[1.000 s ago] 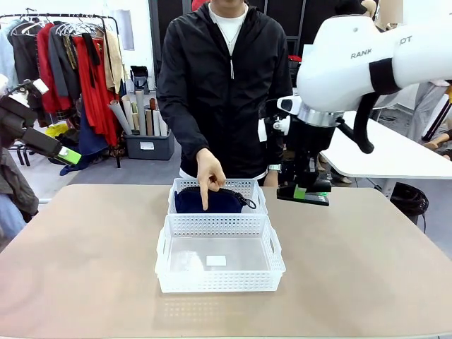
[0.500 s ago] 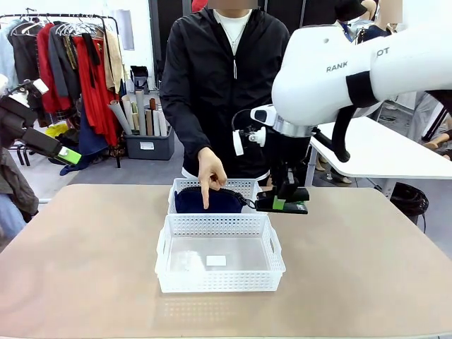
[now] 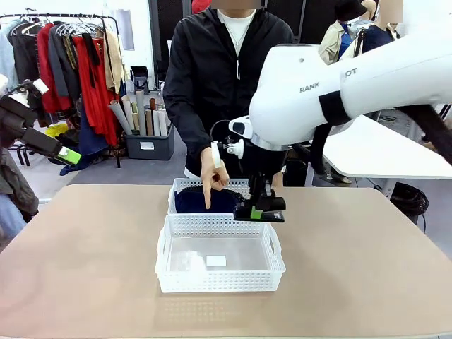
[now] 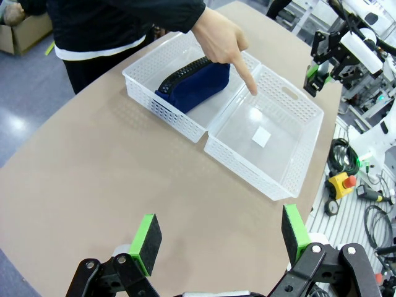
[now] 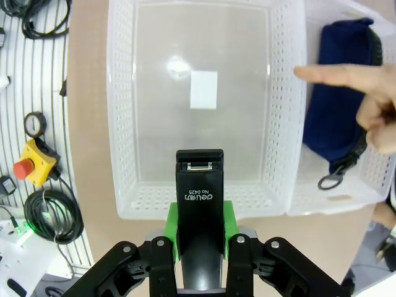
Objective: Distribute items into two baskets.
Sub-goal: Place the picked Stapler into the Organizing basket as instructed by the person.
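Stapler (image 5: 199, 204) clamped lengthwise in right gripper (image 3: 260, 212) jaws, poised at empty near basket's (image 3: 219, 282) right rim; left gripper (image 4: 219, 238) gapes empty.

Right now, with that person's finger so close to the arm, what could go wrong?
The person's hand points over the baskets, right beside the right gripper, so a further move might bump it. The stapler hangs above the near basket's rim, not its middle; released now, it might hit the edge and tumble outside.
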Tool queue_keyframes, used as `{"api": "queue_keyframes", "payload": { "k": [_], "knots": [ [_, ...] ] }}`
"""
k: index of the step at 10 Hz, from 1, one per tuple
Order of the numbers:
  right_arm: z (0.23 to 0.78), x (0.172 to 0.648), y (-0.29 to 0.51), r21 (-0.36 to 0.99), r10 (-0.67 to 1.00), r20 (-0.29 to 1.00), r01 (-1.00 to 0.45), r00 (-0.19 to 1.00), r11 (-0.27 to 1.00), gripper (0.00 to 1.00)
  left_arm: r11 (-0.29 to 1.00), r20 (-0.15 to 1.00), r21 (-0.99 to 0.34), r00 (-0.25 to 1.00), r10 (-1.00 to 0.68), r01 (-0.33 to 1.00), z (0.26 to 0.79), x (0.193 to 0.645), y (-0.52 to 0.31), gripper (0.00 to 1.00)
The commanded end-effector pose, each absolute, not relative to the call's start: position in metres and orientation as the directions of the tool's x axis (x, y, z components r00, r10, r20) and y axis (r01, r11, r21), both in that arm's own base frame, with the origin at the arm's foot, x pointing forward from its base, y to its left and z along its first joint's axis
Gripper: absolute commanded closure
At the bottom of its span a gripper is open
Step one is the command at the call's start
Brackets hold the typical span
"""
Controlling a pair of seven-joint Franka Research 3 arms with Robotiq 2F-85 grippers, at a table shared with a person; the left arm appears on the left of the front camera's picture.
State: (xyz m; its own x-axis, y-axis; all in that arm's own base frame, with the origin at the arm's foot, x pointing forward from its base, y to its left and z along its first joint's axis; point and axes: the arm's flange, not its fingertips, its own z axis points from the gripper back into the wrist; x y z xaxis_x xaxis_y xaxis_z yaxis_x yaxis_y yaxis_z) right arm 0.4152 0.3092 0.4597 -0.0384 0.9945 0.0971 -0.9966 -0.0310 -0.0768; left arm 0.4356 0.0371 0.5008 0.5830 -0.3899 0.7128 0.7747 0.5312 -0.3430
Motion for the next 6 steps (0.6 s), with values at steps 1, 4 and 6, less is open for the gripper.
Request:
{"api": "queue_keyframes", "payload": {
  "k": [1, 4, 6],
  "knots": [
    [0.460, 0.420, 0.325, -0.073, 0.983, 0.151, -0.993, -0.101, -0.091, 1.00, 0.532, 0.707, -0.337, 0.582, -0.402, 0.777, 0.501, 0.433, 0.038, 0.00],
    [0.450, 0.413, 0.350, -0.074, 0.976, 0.147, -0.986, -0.158, -0.148, 1.00, 0.532, 0.707, -0.337, 0.582, -0.402, 0.777, 0.501, 0.433, 0.038, 0.00],
    [0.439, 0.412, 0.368, -0.060, 0.973, 0.141, -0.983, -0.181, -0.174, 1.00, 0.532, 0.707, -0.337, 0.582, -0.402, 0.777, 0.501, 0.433, 0.038, 0.00]
  ]
}}
